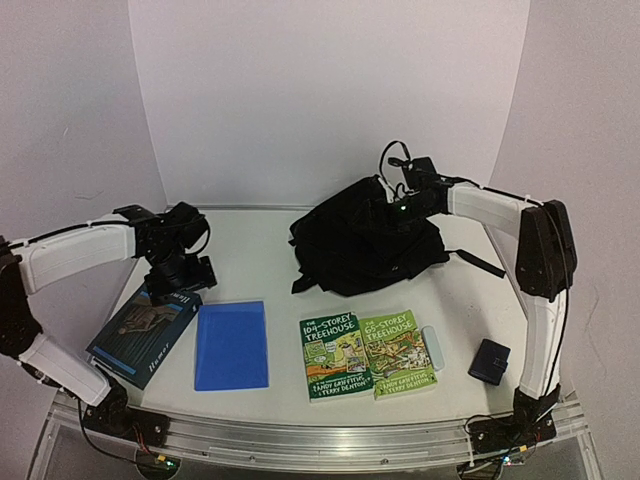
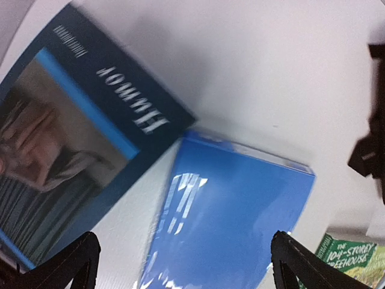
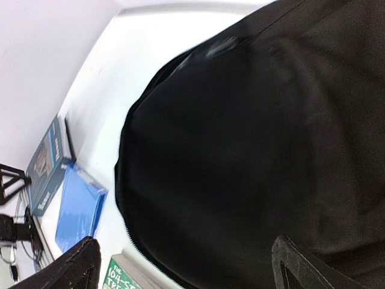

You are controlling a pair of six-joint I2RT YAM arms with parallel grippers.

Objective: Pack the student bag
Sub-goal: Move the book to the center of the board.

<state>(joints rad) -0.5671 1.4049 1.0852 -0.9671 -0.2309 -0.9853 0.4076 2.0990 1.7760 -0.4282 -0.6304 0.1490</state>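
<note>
The left gripper [image 2: 186,268], fingers spread wide and holding nothing, hovers over the spot where a dark-blue book titled Humor [image 2: 72,150] lies just beside a bright blue folder [image 2: 234,223]. Both lie flat on the white table [image 2: 271,54], well to the left of the student bag [image 1: 365,245] and nearer the arm bases than it. The right gripper [image 3: 186,268], also wide open and empty, hangs close over the top of the bag; whether it touches the fabric cannot be told. The bag is a slumped black heap at the far middle of the table, with one webbing strap [image 1: 478,262] trailing off its right side. Whether its zip is open cannot be made out. In front of the bag, two green Treehouse books [image 1: 368,353] lie side by side, a small pale oblong [image 1: 432,347] sits against their right edge, and a small dark-blue pouch [image 1: 489,361] lies a little further right. Nothing is visibly in the bag, though its inside is hidden. Judging by this, packing has hardly begun: every loose item is yet to be picked up and put in.
</note>
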